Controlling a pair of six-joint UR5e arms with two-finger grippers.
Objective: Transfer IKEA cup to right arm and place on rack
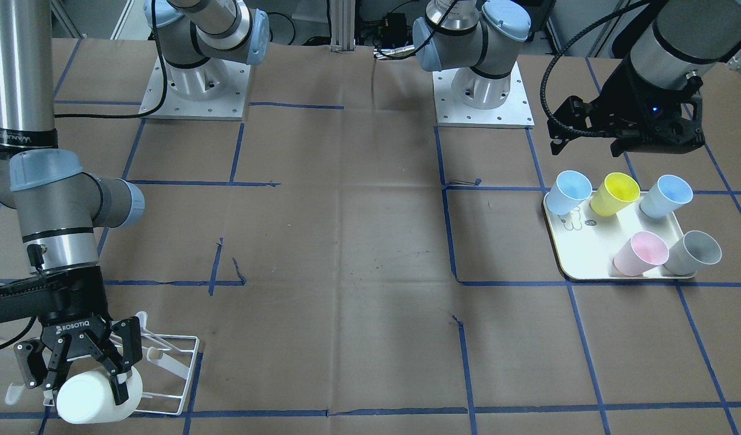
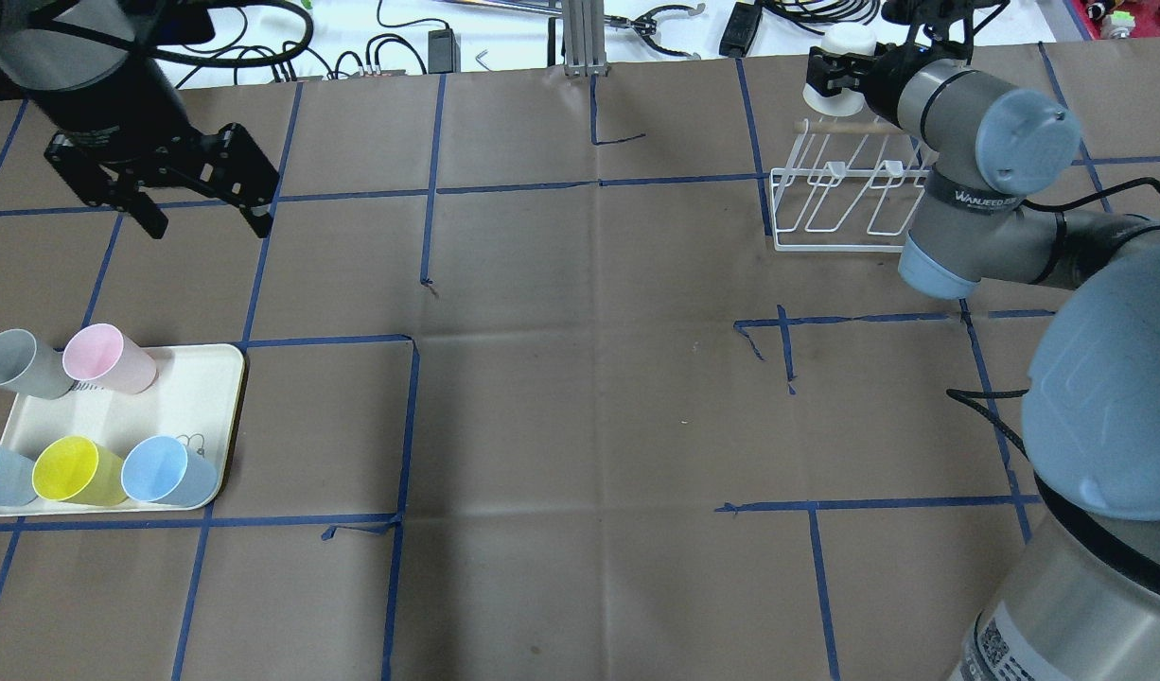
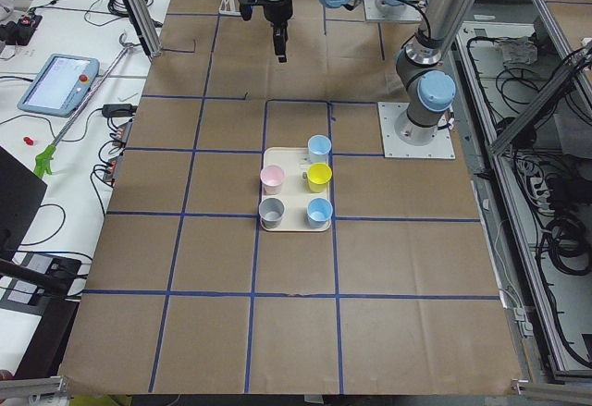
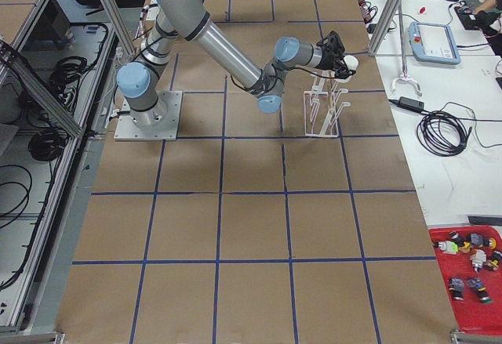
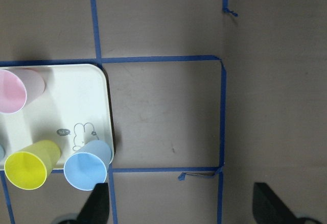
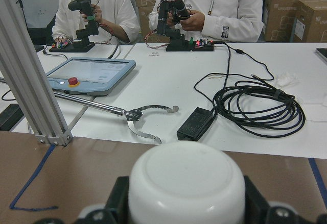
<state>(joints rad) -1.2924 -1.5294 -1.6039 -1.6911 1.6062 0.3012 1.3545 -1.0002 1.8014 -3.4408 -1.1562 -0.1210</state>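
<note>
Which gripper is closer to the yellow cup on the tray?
Left. The left gripper hangs open above the table just beyond the tray holding the yellow cup; the right gripper is across the table at the rack, gripping a white cup.

Table: brown paper, blue tape grid, four items sitting on it.

The table (image 2: 580,397) is fully covered in creased brown paper (image 2: 589,312), marked into cells with blue tape (image 2: 504,186); a few tape ends are loose or torn. In the overhead view a cream tray (image 2: 187,397) sits flat at lower left, its bottom edge just above a tape line. A white wire rack (image 2: 840,194) stands at upper right, just right of a vertical tape line. In the front-facing view two metal base plates (image 1: 165,103) (image 1: 509,112) lie at the top edge, well apart.
</note>
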